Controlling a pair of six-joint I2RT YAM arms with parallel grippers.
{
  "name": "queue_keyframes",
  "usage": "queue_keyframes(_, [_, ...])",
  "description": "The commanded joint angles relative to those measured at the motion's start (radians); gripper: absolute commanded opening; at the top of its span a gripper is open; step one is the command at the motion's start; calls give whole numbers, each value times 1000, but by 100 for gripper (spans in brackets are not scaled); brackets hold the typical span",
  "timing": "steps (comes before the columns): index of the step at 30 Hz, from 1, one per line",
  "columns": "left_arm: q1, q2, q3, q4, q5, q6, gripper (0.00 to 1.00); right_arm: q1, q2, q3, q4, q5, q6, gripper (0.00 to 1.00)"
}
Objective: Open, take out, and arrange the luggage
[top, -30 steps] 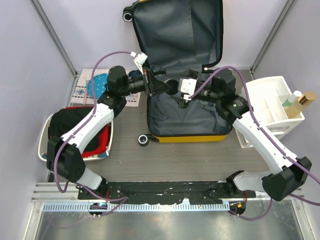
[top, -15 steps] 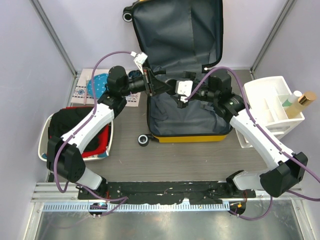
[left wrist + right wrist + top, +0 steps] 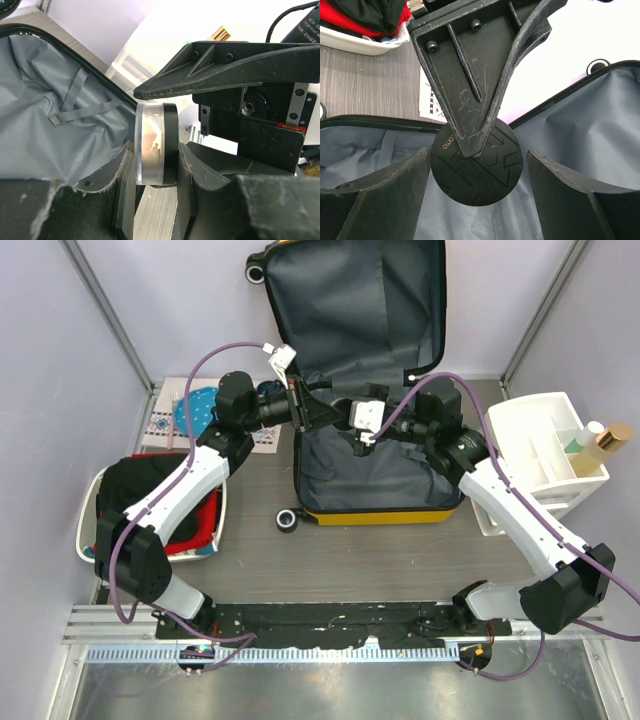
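Grey wooden table (image 3: 400, 560), lilac walls. The left gripper (image 3: 335, 414) is clamped on a round black case (image 3: 156, 142). The right gripper (image 3: 478, 172) spreads wide either side of it, not touching. The yellow luggage (image 3: 380, 517) lies open directly beneath both.

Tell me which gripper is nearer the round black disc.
Left. The left gripper is clamped on the disc above the open luggage; the right gripper, open, straddles it without gripping.

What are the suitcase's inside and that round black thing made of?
The luggage is lined with grey matte fabric: it creases and carries a strap. The round case looks like matte black plastic, with moulded lines; its other half seems silvery and glossy.
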Motion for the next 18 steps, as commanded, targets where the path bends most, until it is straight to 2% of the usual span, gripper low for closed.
queue_keyframes(1, [-5,0,51,45,16,-12,0,6,0,44,40,-23,10,81])
queue_keyframes(5, [-5,3,52,45,17,-12,0,6,1,46,31,-24,0,64])
queue_keyframes(7, [-5,3,52,47,17,-12,0,6,1,46,26,-19,0,60])
queue_keyframes(9, [-5,5,54,44,17,-10,16,6,3,54,26,-4,13,55])
queue_keyframes(10, [-5,3,54,35,3,-6,43,6,6,58,26,6,29,54])
queue_keyframes(11, [0,0,57,0,-7,2,66,4,8,73,21,21,56,52])
queue_keyframes(12, [5,2,60,-14,-7,13,86,1,8,83,8,39,70,51])
queue_keyframes(13, [14,0,60,-40,-15,16,99,-6,9,90,1,50,90,51])
queue_keyframes(18, [129,-9,23,-74,-29,28,100,-153,11,178,-132,98,275,49])
